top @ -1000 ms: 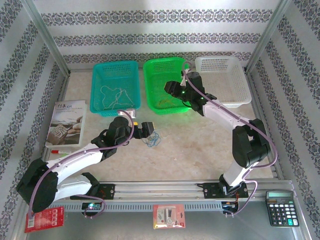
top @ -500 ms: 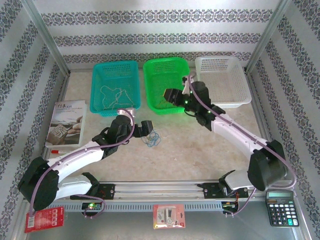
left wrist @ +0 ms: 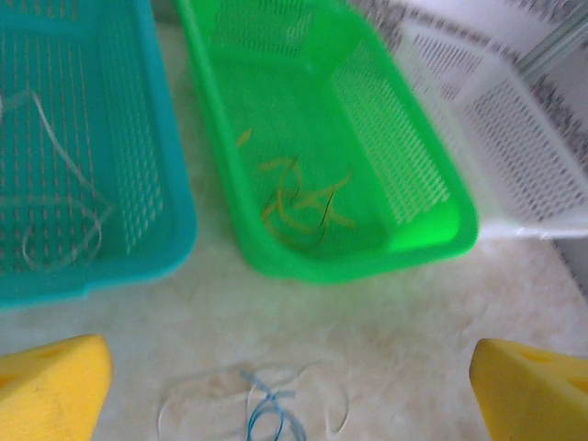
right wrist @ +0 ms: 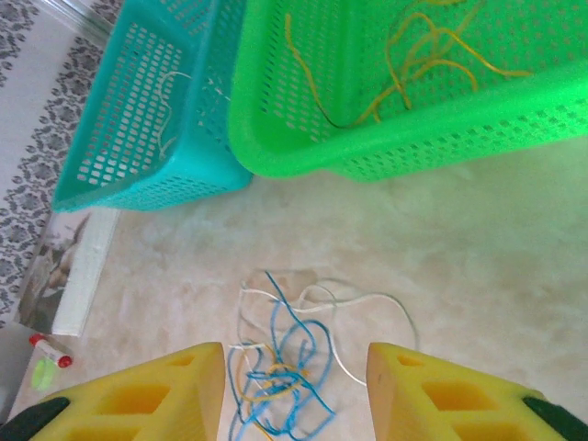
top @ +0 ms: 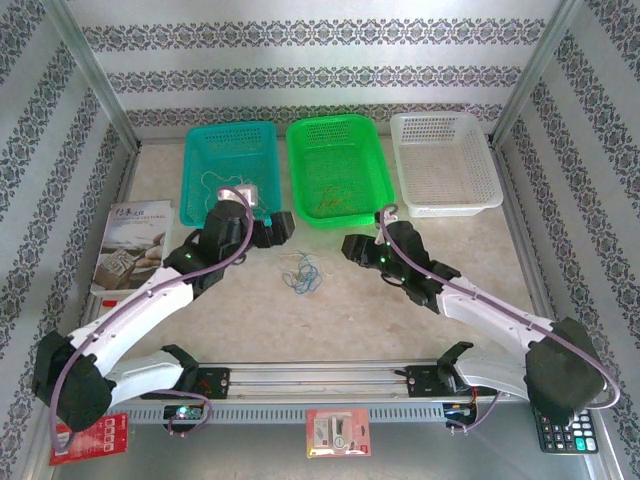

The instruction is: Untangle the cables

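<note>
Tangled cables (top: 302, 275) lie loose on the table (top: 420, 300), roughly mid-table in the top view, touching neither claw. The bundle is mostly blue and cream-white loops. The right wrist view (right wrist: 285, 354) also shows a few yellow-orange strands knotted in at its 6 o'clock end, and a cream loop trailing out toward 3 o'clock.

Left gripper (top: 283, 226) sits at 10 o'clock of the tangle, just off the near rim of the teal basket (top: 232, 127). Its wrist view shows the claw (left wrist: 289, 395) spread wide, with a yellow pad in each bottom corner. Nothing is between them, and the tangle lies on the table at 6 o'clock of that view.

Right gripper (top: 350, 244) sits at 2 o'clock of the tangle, near it and clear of the green basket (top: 332, 122). Its claw (right wrist: 294, 386) is parted and holds nothing. The blue loops on the table show in the gap between the pads.

One cream-white cord (left wrist: 64, 211) lies in the teal basket. Yellow-orange cords (left wrist: 294, 197) lie in the green basket. The white basket (top: 440, 116) stands at 3 o'clock of the green one.

Book (top: 133, 245) lies at 9 o'clock of the table, with a red marker (right wrist: 50, 351) at its near edge. Calculator (top: 565, 430) is at 5 o'clock, partly hidden by the right arm.
</note>
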`<state>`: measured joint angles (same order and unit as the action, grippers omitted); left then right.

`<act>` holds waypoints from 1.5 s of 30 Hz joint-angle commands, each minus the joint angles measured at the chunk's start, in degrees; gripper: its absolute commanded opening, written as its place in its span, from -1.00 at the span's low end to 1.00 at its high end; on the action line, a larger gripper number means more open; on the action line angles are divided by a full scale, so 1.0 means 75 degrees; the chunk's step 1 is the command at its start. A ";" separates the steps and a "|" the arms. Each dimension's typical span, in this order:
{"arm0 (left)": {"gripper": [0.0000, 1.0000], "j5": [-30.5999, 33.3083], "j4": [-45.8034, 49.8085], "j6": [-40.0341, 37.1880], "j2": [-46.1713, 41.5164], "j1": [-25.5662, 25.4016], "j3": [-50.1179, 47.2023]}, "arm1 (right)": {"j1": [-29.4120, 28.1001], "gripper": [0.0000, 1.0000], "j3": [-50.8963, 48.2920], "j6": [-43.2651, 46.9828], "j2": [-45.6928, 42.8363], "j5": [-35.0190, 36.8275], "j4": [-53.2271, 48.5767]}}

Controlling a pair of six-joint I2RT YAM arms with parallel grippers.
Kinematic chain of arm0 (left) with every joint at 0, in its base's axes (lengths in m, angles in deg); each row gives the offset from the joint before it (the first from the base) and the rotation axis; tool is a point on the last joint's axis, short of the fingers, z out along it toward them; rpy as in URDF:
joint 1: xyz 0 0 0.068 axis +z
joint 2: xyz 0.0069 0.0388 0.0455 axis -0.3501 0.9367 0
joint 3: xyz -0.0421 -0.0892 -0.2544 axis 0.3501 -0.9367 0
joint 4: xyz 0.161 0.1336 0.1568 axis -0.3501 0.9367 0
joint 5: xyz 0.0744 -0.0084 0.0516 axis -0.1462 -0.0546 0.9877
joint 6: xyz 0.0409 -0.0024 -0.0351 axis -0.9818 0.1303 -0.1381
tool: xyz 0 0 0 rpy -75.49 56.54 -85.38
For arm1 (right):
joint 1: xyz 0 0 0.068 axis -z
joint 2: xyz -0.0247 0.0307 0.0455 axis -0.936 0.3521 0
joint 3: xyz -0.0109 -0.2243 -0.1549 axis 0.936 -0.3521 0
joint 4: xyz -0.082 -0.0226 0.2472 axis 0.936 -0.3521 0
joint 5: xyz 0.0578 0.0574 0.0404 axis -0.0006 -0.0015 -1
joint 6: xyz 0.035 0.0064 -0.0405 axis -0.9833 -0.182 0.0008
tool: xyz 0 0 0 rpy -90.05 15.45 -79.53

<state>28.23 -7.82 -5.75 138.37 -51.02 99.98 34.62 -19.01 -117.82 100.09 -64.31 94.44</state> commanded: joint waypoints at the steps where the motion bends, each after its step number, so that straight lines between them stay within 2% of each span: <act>1: 1.00 -0.0150 0.0750 -0.0608 0.0063 0.0152 0.0455 | -0.0069 -0.09 -0.0369 -0.0225 -0.0198 0.0238 0.0251; 9: 0.98 -0.0689 0.0542 -0.0446 0.0853 0.0163 0.0216 | -0.0273 0.00 -0.0886 -0.0271 -0.0336 0.0323 0.0257; 15: 0.69 -0.1167 -0.0053 0.0004 0.1337 0.0136 -0.0418 | -0.0417 0.00 -0.1113 -0.0331 -0.0135 0.0200 0.0543; 18: 0.67 -0.1189 -0.0371 0.0304 0.1537 0.0140 -0.0707 | -0.0542 0.00 -0.0880 -0.0218 0.0313 -0.0048 0.0739; 22: 0.73 -0.1136 -0.0668 0.0605 0.1566 0.0142 -0.1044 | -0.0807 -0.01 -0.0298 -0.0047 0.1163 -0.0275 0.0864; 34: 0.96 -0.0476 -0.0491 0.0963 0.0775 0.0141 -0.1857 | -0.1207 -0.08 0.1405 0.0037 0.3519 -0.0043 0.1450; 45: 1.00 -0.0197 -0.0386 0.1059 0.0213 0.0153 -0.2170 | -0.1210 -0.23 0.1963 0.0031 0.4489 0.0180 0.1477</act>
<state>25.30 -10.71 1.20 141.03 -50.38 84.57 25.99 -6.14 -118.76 132.51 -64.51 104.34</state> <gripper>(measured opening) 0.999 0.388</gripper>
